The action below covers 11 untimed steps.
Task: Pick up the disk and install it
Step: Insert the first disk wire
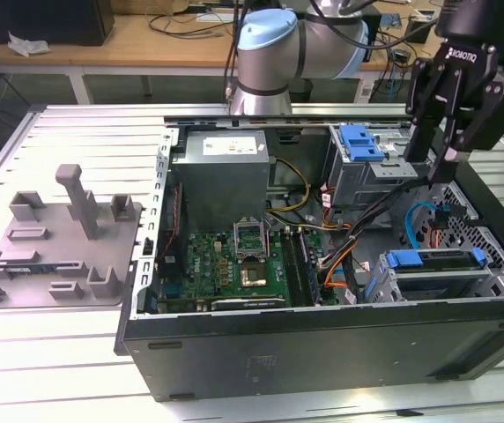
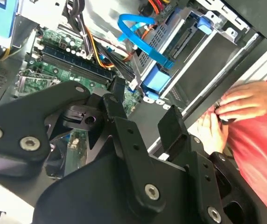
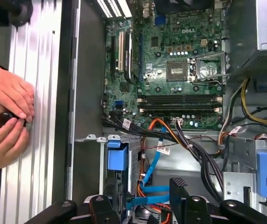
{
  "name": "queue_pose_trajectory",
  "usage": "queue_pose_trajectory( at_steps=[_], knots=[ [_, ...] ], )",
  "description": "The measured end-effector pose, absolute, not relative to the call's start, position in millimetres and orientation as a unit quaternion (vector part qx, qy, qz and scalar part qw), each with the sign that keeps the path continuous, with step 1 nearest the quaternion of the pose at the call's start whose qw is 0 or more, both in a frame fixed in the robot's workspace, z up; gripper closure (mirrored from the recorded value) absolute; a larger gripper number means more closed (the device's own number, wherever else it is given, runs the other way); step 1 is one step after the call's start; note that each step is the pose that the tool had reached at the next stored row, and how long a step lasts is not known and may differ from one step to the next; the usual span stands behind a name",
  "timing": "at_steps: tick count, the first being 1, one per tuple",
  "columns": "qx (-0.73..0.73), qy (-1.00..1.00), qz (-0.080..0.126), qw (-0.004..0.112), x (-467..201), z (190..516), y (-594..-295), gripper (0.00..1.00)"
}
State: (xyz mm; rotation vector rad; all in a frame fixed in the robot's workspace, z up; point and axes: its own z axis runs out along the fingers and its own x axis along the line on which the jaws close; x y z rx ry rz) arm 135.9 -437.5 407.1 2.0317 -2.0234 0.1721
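Over the open black metal computer case point(image 1: 322, 339), the black robot hand point(image 1: 434, 167) hangs spread and empty. That height likely keeps it clear of the black cable bundle point(image 1: 371, 211).

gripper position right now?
At the exterior view's right, the gripper hangs open and empty over the computer case, just beside the blue-topped drive cage.

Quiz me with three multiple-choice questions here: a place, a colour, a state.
1. The gripper hangs over: A a conveyor; B the open computer case; C a sink.
2. The flat cable in the case is: A blue; B white; C pink.
3. The gripper's fingers are: A shut on a cable; B shut on a screw; C open, empty.
B, its drive bays lie beneath it in the exterior view; A, blue in both wrist views; C, the second wrist view shows a bare gap between them.
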Motion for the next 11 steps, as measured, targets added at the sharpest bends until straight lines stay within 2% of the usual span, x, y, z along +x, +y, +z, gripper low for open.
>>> queue_pose_trajectory(
  at_steps=[4, 11],
  knots=[
    [0.700, -0.697, 0.064, 0.143, 139.7, 406.5, -420.7, 0.44],
    [0.710, -0.686, 0.066, 0.145, 145.8, 403.0, -411.4, 0.44]
  ],
)
